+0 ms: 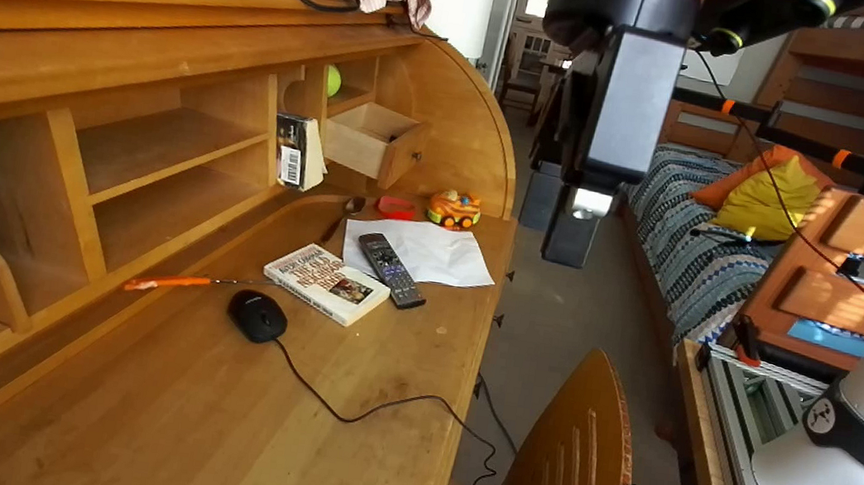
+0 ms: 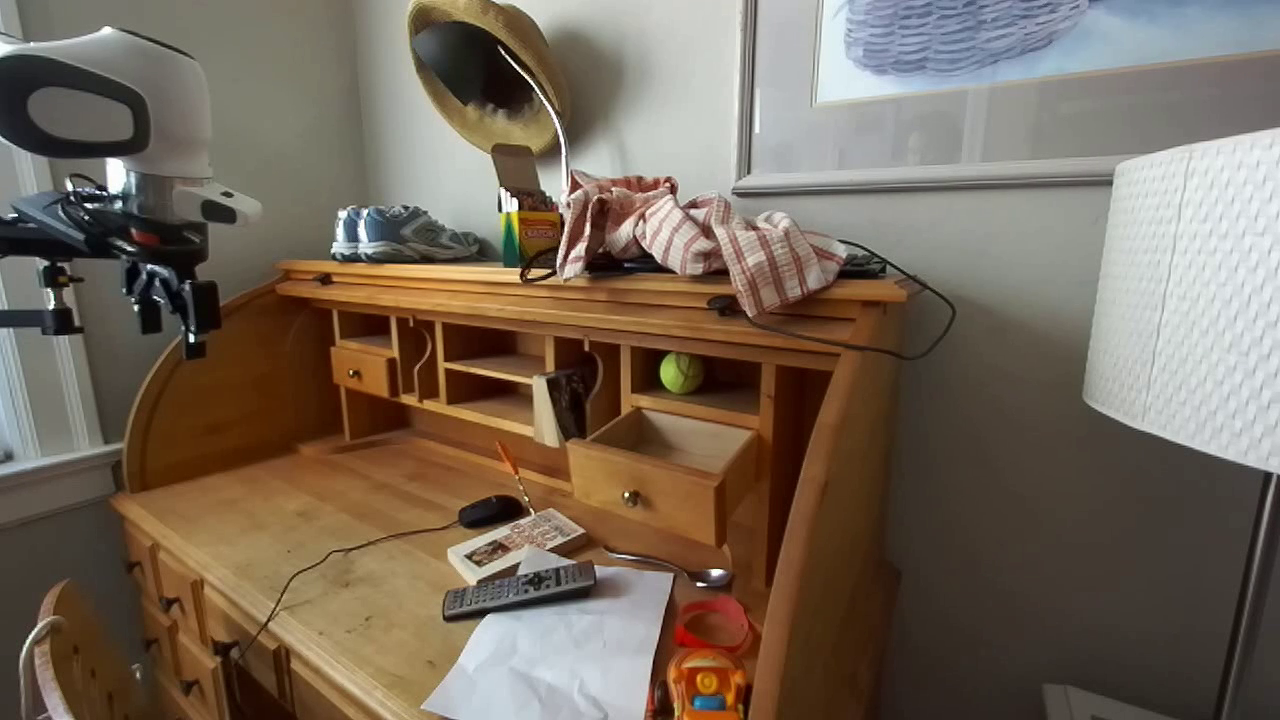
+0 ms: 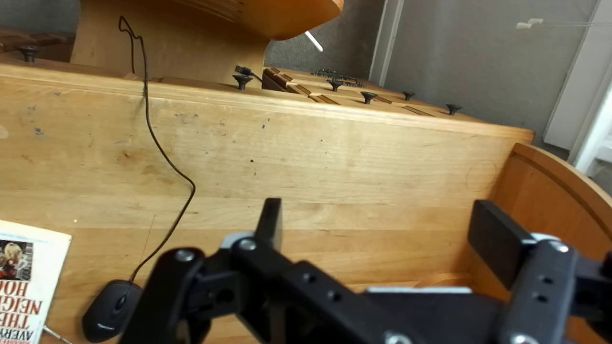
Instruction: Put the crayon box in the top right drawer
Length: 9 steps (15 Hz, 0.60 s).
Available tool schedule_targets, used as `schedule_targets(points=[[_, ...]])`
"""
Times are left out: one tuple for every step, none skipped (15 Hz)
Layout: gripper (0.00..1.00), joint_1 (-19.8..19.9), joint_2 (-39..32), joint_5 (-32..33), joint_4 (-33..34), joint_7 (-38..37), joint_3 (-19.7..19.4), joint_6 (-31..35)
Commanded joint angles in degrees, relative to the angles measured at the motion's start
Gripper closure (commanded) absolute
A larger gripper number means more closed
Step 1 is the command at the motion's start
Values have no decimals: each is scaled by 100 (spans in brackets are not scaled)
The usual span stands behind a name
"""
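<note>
I read the fingers (image 3: pixel 495 241) as standing apart with nothing between them, well apart from the crayon box (image 2: pixel 535 235), which stands lid-up on top of the bench (image 2: pixel 400 480). The wrist view does not show the crayon box; if I misjudge depth from the exterior views, contact may topple it. I should grip the carton body only: closing on the raised lid (image 2: pixel 515 167) would likely bend it, tilt the box and spill the crayons (image 2: pixel 528 200). A checked cloth (image 2: pixel 665 220) lies just beside the crayon box, and a black cable (image 1: pixel 325 8) runs near its base; either may snag during the lift. The drawer (image 2: pixel 660 490) I take as the target, below and to the right of the crayon box in an exterior view, looks pulled well out, so pressing down at release could tip it.
</note>
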<state>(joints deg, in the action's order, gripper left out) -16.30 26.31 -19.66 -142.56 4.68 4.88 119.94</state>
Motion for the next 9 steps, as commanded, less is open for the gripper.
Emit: schedule_targets(points=[[0,96,2,-41,13,32,86,-26],[0,96,2,-41,13,32,86,-26],[0,96,2,-41,13,32,86,-26],[0,96,2,-41,13,32,86,-26],[0,96,2,-41,13,32,86,-26],[0,12,26,-236,-27,272,32,301],[0,114,-6,14,26,194,128,566],[0,188,-66,222,153,245,150,772],[0,230,-110,372,246,281,150,930]])
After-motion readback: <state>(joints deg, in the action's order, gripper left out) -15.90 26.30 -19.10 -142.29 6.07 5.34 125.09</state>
